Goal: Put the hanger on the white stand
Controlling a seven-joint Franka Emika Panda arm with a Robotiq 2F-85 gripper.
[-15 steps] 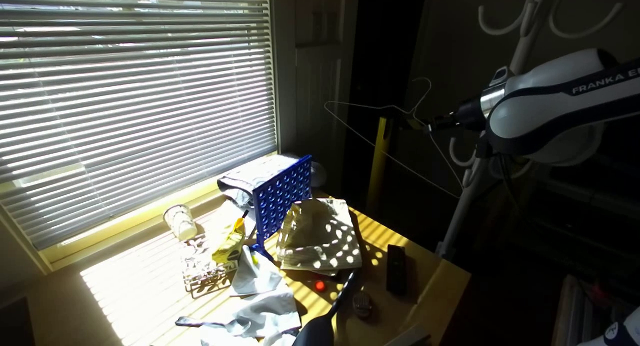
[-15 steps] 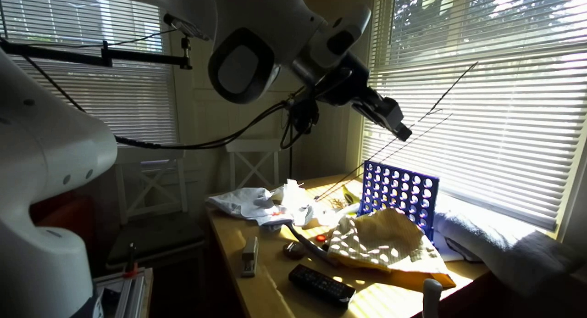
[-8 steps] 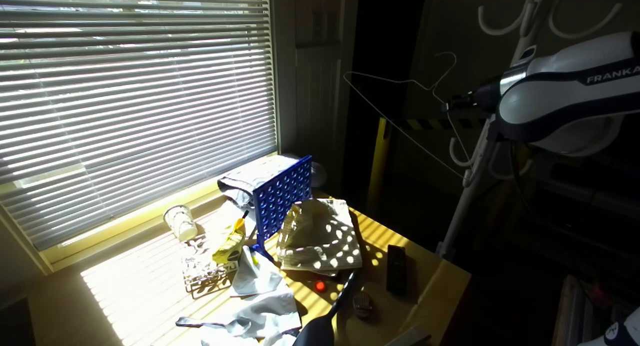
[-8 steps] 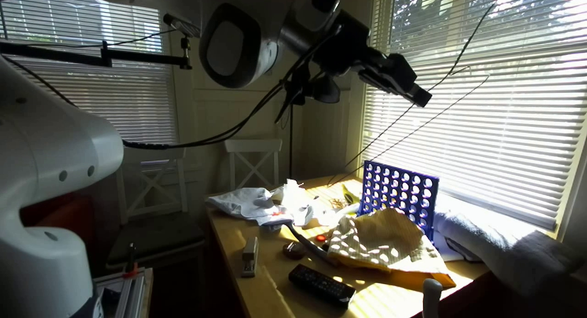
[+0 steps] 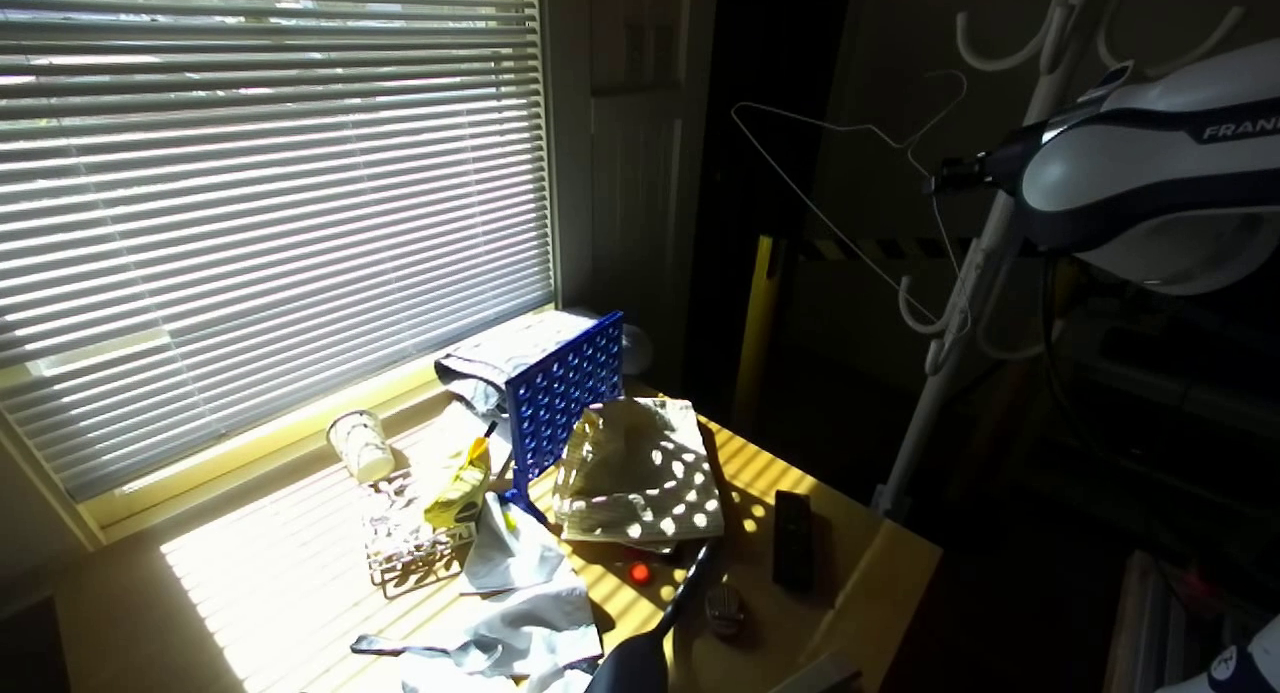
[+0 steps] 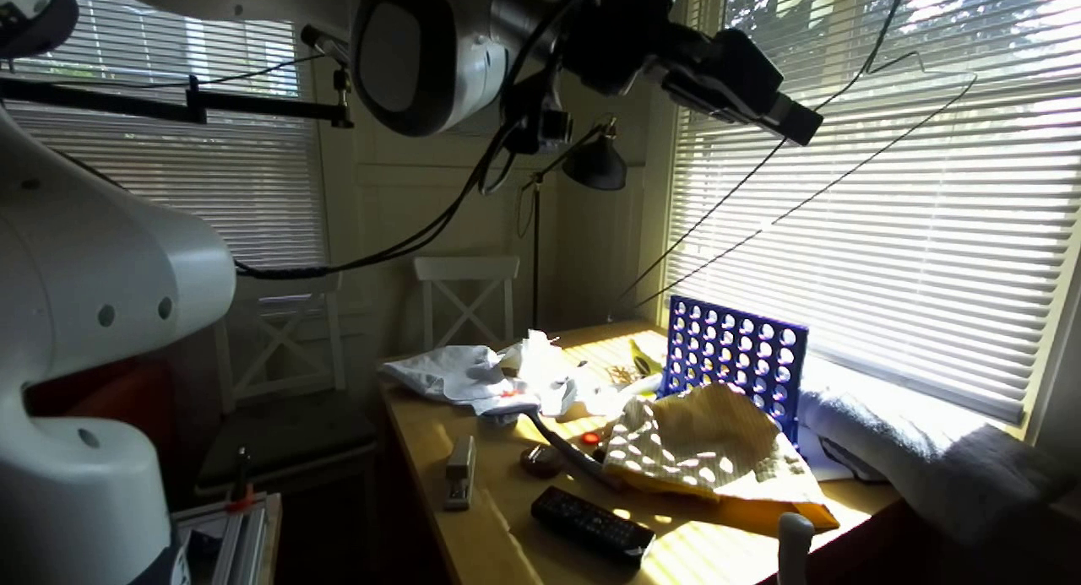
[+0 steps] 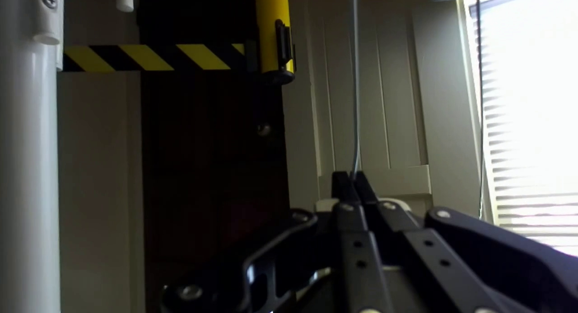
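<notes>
Holding the wire clothes hanger [image 7: 356,87] aloft, off the worktop [image 5: 870,573]: pinched in the fingers [image 7: 368,191] by one shoulder wire, just below the neck. Judged as final approach: near the white coat rack [image 5: 924,425] in an exterior view, with the hanger hook [image 5: 964,85] over no peg yet. Likeliest target, by position: the upper hook arm [image 5: 994,64] on the side of the venetian blinds [image 5: 280,223]. Noted in the same view: crook a little lower than that target, with its gap toward the blinds, away from the rack. So raise first, to above the upturned tip; then swing round as needed to lay the crook across; lower only after that. Watch the bottom corner: seen across the lower hook arm [image 5: 910,308] in dim light, cannot tell whether touching or merely in line. Draw away from there before lifting, to avoid a snag and a sudden spring. Expect a wire so thin to swivel in the pinch; go slowly, without jerks, and correct tilt early. Leave room too for the Franka arm [image 5: 1130,173], close against the rack in that view. Slacken the pinch only on seeing the crook seated; then back out straight, without brushing the wire sideways.
</notes>
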